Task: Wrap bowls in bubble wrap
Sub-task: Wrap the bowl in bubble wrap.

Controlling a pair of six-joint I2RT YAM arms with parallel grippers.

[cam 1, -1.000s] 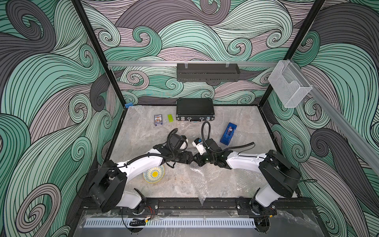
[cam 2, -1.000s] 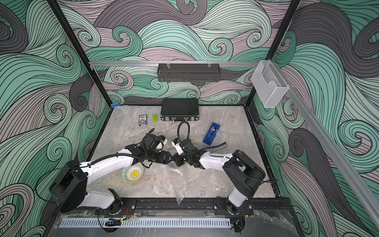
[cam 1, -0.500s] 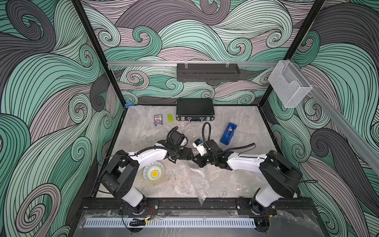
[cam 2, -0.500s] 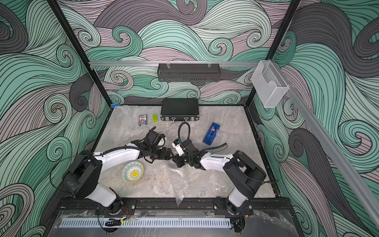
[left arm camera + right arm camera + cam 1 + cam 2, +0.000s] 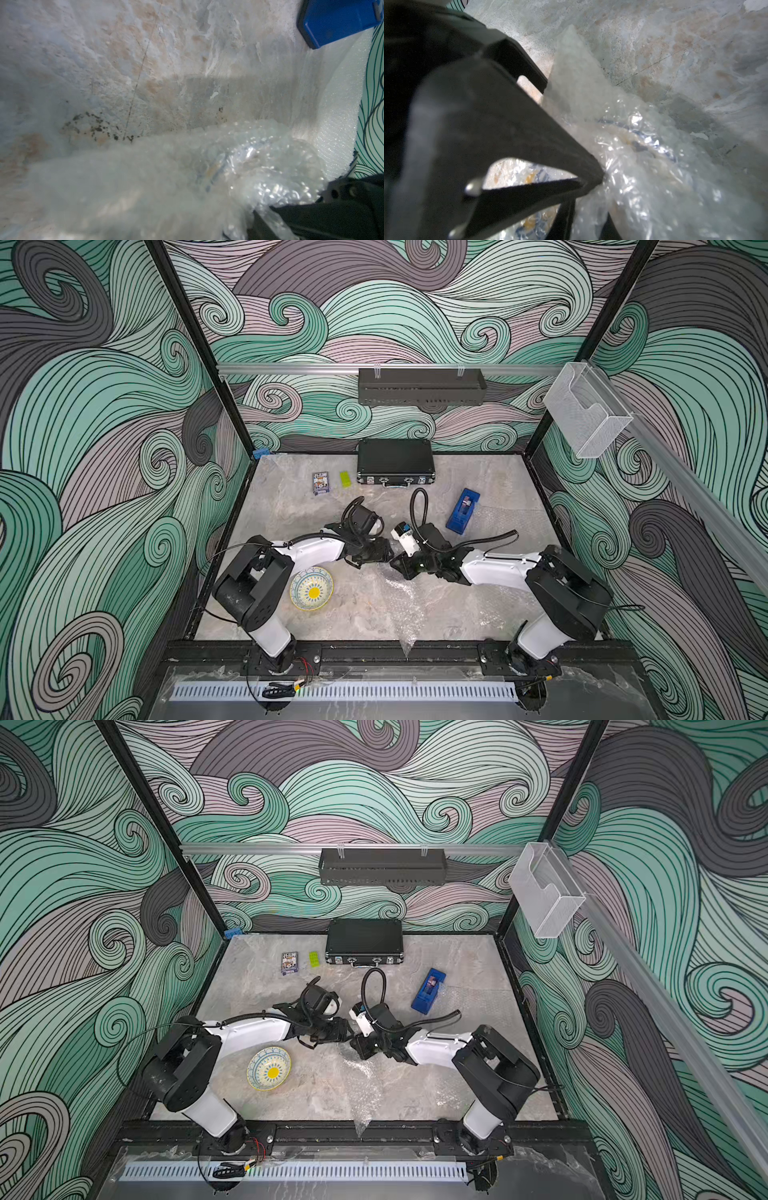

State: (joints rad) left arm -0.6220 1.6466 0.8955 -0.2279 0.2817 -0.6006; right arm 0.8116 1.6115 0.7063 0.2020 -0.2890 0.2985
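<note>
A cream bowl (image 5: 311,588) (image 5: 269,1068) with a yellow rim lies bare on the table by the left arm. At mid-table my two grippers meet over a crinkled bundle of bubble wrap (image 5: 654,176) (image 5: 259,166). A darker blue-patterned bowl (image 5: 639,145) (image 5: 216,172) shows dimly through it. My right gripper (image 5: 400,568) (image 5: 587,224) is shut on a fold of the wrap. My left gripper (image 5: 387,559) (image 5: 348,1034) faces it, and its fingers (image 5: 508,135) stand apart against the bundle's edge. In the left wrist view the wrap hides that gripper's own jaws.
At the back stand a black case (image 5: 395,462), a card pack (image 5: 320,482) and a green brick (image 5: 345,479). A blue box (image 5: 462,511) lies right of centre on another wrap sheet (image 5: 505,522). The flat wrap sheet (image 5: 399,605) trails over the front rail.
The left arm's elbow has swung in from the left wall toward the table. Its jaws have narrowed at the bundle. The right arm has hardly moved.
</note>
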